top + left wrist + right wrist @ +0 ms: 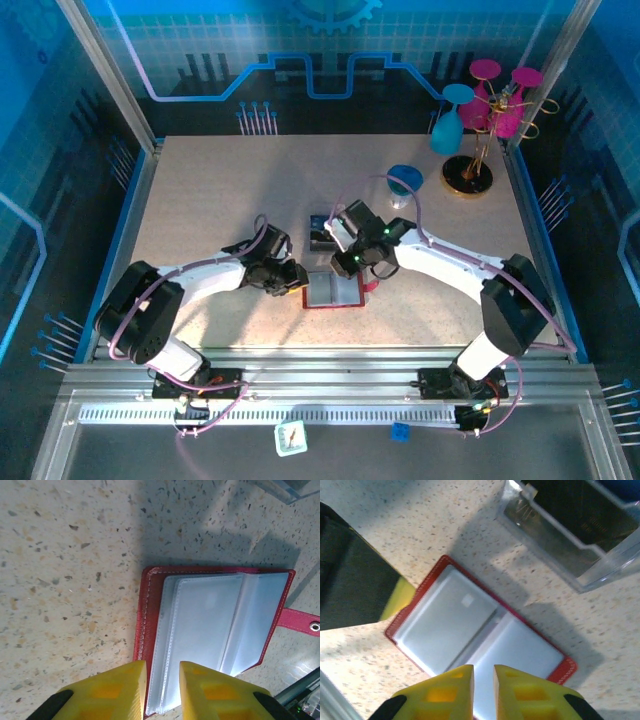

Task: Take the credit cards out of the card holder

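Seeing card holder (333, 291) flat at table (200, 200) centre, clear box (325, 232) near at its 12 o'clock, card (565, 520) inside. Left gripper (298, 279) at holder's 9 o'clock edge, right gripper (346, 266) over 12 o'clock edge. Glass rack (478, 130) well apart at 2 o'clock.

Red card holder (148, 611), pale grey pockets (451, 619), beige table (65, 570) with dark speckles

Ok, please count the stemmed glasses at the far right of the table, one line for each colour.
Pink stemmed glasses, hung on the gold metal rack: 2
Teal stemmed glass, beside the rack: 1
Total: 3
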